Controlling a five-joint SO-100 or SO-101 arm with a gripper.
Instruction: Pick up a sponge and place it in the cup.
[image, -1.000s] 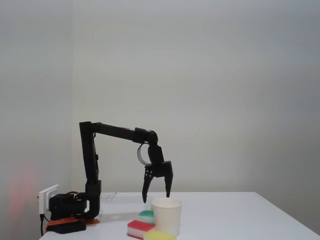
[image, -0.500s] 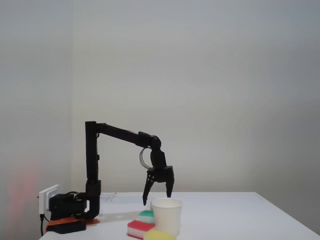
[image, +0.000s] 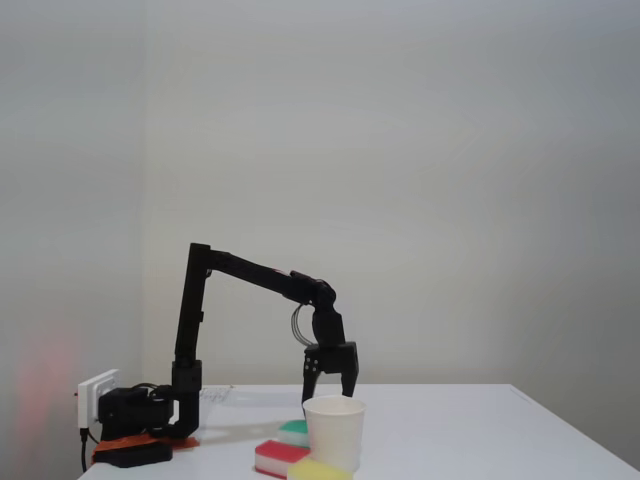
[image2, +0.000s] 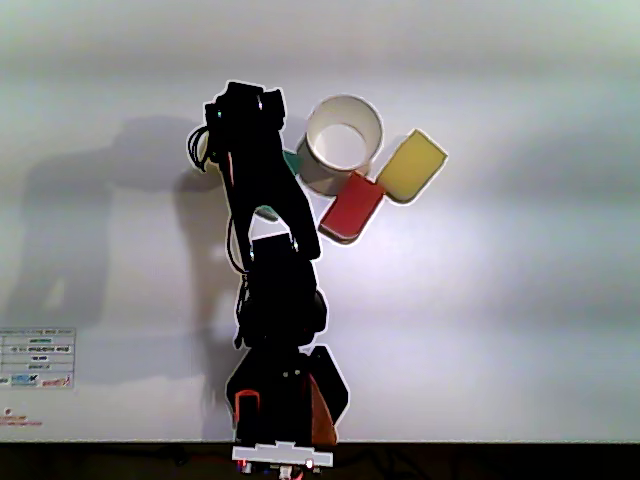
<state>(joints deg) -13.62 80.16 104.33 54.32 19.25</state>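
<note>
The white paper cup stands near the table's front in the fixed view, and its round rim shows from above in the other view. My gripper points straight down just behind the cup, open, with nothing seen between its fingers. From above, the arm's wrist hangs left of the cup. The pale yellow sponge is in plain sight. The table under the wrist is covered by the arm.
A red-topped white sponge, a bright yellow sponge and a green sponge lie close around the cup. A white socket block sits by the arm's base. A paper label lies on the table.
The arm has stretched forward and lowered. The gripper has moved right and down to just behind the cup, still open.
</note>
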